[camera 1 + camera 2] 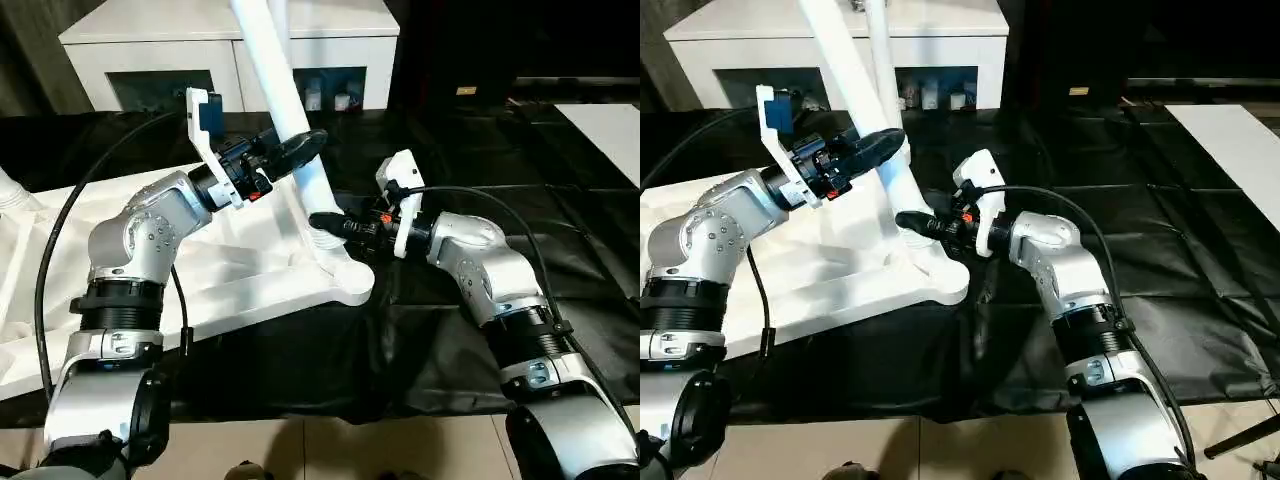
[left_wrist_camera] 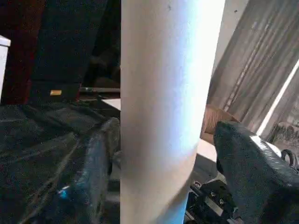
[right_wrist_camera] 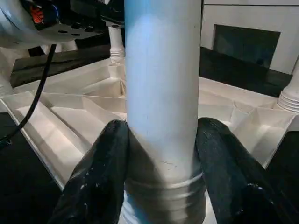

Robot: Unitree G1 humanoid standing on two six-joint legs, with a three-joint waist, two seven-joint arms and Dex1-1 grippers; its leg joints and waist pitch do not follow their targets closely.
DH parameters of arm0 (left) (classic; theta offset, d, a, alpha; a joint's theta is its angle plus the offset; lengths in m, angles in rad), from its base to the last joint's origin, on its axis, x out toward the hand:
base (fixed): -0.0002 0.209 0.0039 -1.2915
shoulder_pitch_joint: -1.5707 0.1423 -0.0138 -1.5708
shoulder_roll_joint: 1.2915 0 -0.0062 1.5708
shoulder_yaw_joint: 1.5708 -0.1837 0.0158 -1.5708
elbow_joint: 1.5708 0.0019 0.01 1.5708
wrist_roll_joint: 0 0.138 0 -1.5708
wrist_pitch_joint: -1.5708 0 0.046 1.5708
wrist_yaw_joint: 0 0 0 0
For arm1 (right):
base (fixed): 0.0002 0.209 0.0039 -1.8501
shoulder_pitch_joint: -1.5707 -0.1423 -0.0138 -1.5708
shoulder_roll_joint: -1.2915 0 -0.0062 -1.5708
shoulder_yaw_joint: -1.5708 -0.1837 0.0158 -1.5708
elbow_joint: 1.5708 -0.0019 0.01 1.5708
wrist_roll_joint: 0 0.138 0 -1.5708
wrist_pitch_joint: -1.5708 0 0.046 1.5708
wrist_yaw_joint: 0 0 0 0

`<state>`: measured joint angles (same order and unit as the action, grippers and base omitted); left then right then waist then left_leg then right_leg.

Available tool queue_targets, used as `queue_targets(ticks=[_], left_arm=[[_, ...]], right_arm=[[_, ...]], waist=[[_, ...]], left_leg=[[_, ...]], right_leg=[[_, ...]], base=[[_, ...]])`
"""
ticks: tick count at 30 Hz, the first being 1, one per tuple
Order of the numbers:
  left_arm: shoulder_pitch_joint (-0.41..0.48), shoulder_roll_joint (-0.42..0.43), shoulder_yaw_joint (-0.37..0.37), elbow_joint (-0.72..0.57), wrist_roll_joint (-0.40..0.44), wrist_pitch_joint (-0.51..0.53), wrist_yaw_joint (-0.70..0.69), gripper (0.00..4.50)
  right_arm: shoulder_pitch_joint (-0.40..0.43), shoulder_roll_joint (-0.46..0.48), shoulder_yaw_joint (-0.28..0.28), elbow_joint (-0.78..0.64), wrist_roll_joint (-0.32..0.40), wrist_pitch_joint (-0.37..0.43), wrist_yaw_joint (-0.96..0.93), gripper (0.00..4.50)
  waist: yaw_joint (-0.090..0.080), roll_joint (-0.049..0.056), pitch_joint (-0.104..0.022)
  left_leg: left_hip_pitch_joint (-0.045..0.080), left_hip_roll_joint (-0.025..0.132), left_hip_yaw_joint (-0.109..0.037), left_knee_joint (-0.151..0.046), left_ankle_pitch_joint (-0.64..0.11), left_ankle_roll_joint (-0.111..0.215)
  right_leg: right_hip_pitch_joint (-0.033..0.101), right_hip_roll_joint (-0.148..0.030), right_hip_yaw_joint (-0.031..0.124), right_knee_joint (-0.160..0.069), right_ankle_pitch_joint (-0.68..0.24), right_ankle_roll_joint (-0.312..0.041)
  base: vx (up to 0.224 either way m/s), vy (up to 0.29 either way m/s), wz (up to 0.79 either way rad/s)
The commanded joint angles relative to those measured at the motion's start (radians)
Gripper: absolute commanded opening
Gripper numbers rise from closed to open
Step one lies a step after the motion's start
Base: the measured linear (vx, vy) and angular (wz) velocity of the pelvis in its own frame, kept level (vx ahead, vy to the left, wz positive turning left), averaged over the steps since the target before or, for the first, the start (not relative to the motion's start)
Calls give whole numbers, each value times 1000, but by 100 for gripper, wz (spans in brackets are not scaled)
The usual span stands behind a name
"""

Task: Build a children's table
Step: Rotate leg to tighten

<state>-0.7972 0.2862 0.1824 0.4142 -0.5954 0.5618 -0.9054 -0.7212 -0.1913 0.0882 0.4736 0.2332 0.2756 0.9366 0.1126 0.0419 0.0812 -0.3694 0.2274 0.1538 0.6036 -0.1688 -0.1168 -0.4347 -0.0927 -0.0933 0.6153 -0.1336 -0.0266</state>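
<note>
The children's table lies upside down: its white ribbed tabletop (image 1: 230, 270) rests on black cloth. A white leg (image 1: 262, 50) rises tilted from the near right corner socket (image 1: 345, 282). My left gripper (image 1: 300, 148) stands open around this leg partway up, and a small gap shows beside one finger (image 2: 247, 168). Low at the leg's ribbed base my right gripper (image 1: 325, 222) is shut on it, both black fingers (image 3: 100, 168) pressed against the leg (image 3: 163, 93). Other legs (image 3: 117, 44) stand in farther sockets.
A white cabinet (image 1: 230, 40) with glass doors stands close behind the tabletop. Black cloth (image 1: 480, 150) covers the surface to the right, with a white sheet (image 1: 610, 125) at its far right. The cloth's front edge meets light floor (image 1: 330, 450).
</note>
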Motion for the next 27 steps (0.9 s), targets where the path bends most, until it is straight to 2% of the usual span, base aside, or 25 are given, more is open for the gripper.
queue_targets(ticks=[1, 3, 4, 5, 16, 19, 20, 21, 26, 27], left_arm=[[-13, 8, 4, -14, -12, 10, -5, 339], [-13, 10, -2, -19, -12, 18, -7, 314], [-13, 9, -2, -20, -12, 18, -5, 307], [-14, 8, -2, -20, -10, 14, -2, 296], [-16, 2, 0, -30, -23, 29, -14, 206], [-12, -6, -9, -45, -27, 31, -20, 198], [-13, -9, -12, -49, -30, 32, -25, 197], [-13, -9, -13, -51, -30, 32, -23, 196], [-12, 2, -30, -63, -10, 25, -32, 195], [-11, 9, -46, -77, 4, 19, -39, 195]], right_arm=[[-3, -3, 4, -21, 4, -1, 1, 187], [-1, -1, 5, -23, 3, 0, 0, 187], [-2, 1, 6, -22, 3, -1, -1, 187], [-3, 2, 7, -20, 2, -2, -1, 187], [-5, 6, 12, -16, -1, -6, -1, 187], [-3, 7, 16, -17, -2, -6, 2, 187], [-2, 7, 18, -18, -3, -7, 3, 187], [-1, 8, 19, -19, -3, -7, 3, 187], [-9, 10, 17, -11, -11, -15, -15, 187], [-18, 13, 4, -11, 15, 18, -3, 222]], waist=[[1, 14, -103], [0, 14, -103], [0, 9, -103], [1, 12, -104], [1, 11, -104], [1, 11, -103], [1, 6, -103], [1, 9, -102], [1, 7, -103], [1, 8, -102]], left_leg=[[4, -20, 16, -59, -233, 26], [4, -20, 16, -59, -231, 27], [4, -19, 16, -59, -230, 28], [4, -20, 16, -58, -228, 29], [2, -20, 16, -58, -216, 32], [3, -20, 16, -58, -226, 30], [2, -20, 17, -59, -224, 30], [3, -20, 16, -59, -222, 30], [3, -19, 16, -59, -220, 28], [2, -20, 17, -59, -222, 29]], right_leg=[[82, -25, 29, -67, -249, -203], [83, -25, 29, -66, -240, -205], [82, -25, 29, -66, -239, -206], [82, -26, 29, -65, -238, -207], [83, -26, 30, -62, -218, -213], [83, -26, 30, -65, -238, -206], [84, -26, 30, -65, -239, -205], [83, -27, 30, -65, -244, -204], [83, -28, 30, -65, -253, -198], [82, -28, 30, -67, -257, -196]], base=[[0, 0, 0], [0, 0, 0], [0, 0, 0], [0, 0, 0], [0, 0, 0], [0, 0, 0], [0, 0, 0], [0, 0, 0], [0, 0, 0], [0, 0, 0]])
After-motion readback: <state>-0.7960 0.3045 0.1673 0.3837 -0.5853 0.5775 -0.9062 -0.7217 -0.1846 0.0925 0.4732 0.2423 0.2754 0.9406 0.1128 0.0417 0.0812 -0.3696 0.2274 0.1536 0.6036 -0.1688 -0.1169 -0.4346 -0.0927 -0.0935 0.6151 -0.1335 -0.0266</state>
